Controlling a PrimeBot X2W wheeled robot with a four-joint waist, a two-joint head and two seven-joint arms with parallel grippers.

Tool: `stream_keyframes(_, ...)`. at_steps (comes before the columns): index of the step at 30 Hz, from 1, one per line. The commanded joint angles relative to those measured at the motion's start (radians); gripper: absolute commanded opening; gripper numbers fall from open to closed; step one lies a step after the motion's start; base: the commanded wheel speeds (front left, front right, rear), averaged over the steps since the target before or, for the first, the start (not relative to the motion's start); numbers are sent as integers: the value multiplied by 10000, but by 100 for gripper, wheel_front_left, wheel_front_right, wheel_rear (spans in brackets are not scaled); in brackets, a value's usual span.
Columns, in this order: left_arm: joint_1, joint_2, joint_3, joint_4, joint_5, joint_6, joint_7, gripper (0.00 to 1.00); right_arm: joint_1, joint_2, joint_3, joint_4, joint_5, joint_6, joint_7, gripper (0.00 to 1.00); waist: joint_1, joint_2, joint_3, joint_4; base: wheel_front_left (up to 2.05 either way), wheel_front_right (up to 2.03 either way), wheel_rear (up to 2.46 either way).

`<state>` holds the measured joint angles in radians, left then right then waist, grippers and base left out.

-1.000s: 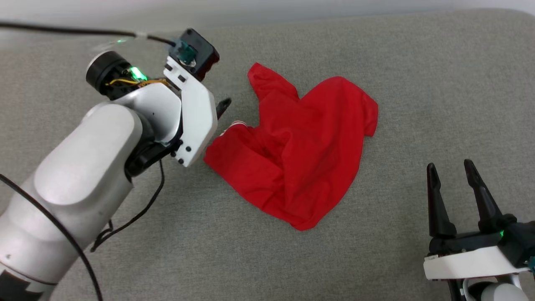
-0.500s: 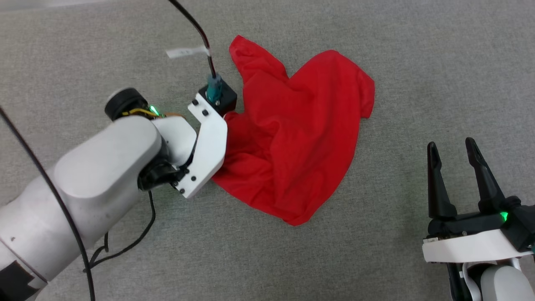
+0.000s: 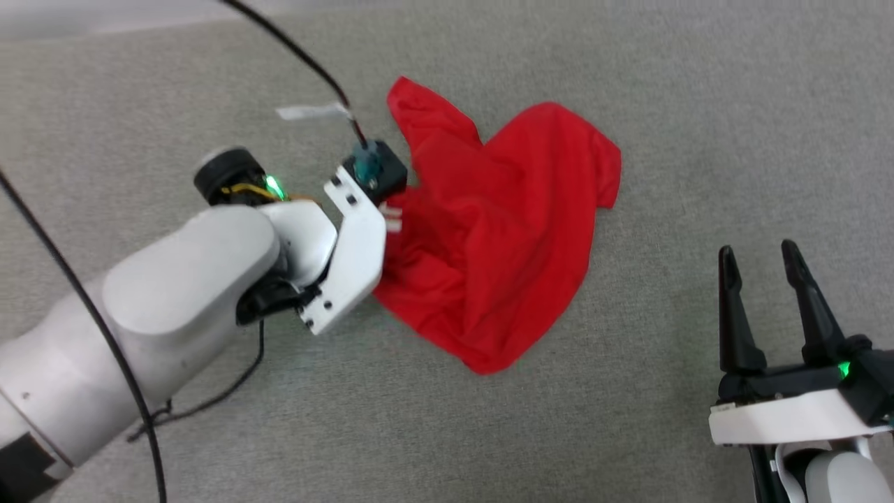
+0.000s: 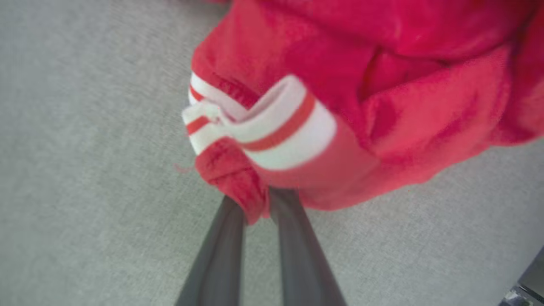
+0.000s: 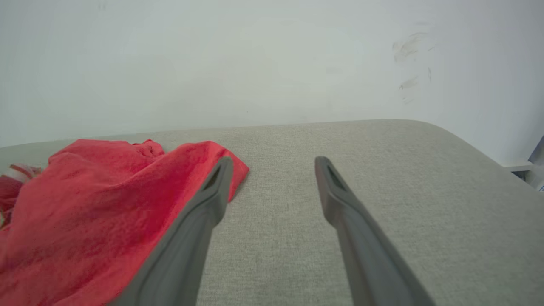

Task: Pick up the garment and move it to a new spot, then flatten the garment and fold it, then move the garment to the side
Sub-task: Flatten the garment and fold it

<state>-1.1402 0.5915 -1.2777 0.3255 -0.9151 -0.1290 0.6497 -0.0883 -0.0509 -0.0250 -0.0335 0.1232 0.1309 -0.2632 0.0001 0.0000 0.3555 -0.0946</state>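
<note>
- The left tool (image 4: 258, 201), with two long dark fingers, was clamped on a red fold at the left edge of the crumpled red jersey garment (image 3: 503, 230), just beneath its red-and-white striped ribbed trim (image 4: 280, 127).
- That garment lay bunched on the grey fabric-covered tabletop (image 3: 628, 419).
- The right tool (image 3: 758, 250) stood right of the garment, apart from it, its fingers spread and holding nothing.
</note>
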Motion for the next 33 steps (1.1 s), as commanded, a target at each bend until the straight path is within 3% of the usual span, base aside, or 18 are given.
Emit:
stream_keyframes(1, -239, 113, 64, -30, 11, 5, -320, 0, 163, 12, -4, 20, 6, -3, -24, 100, -1, 0, -311, 201, 0, 0, 0)
stream_keyframes(8, -244, 1019, 711, -275, 76, 128, -2152, 0, 543, 11, -66, 39, -44, -3, -24, 100, -1, 0, -1038, 811, 0, 0, 0)
stream_keyframes(16, 815, 2850, 1061, -1393, 120, 1294, -2953, 0, 804, 11, -104, 40, -58, -3, -24, 100, -1, 0, -1410, 1235, 0, 0, 0)
stream_keyframes(21, 2461, 3611, 964, -1942, -634, 2148, -3401, 0, 914, 11, -74, 102, -25, -3, -24, 100, -1, 0, -1496, 1323, 0, 0, 0)
stream_keyframes(26, 4401, 3756, 672, -1891, -1490, 2669, -4051, 0, 926, 11, -55, 130, -12, -3, -24, 100, -1, 0, -1527, 1268, 0, 0, 0)
stream_keyframes(32, 6033, 3450, 357, -1749, -2268, 2835, -4253, 0, 990, 11, -152, 159, -13, -3, -23, 100, -1, 0, -1609, 1261, 0, 0, 0)
stream_keyframes(33, 6132, 3425, 374, -1745, -2317, 2862, -4331, 84, 1019, 12, -173, 168, -13, -3, -23, 100, -1, 0, -1649, 1284, 0, 0, 0)
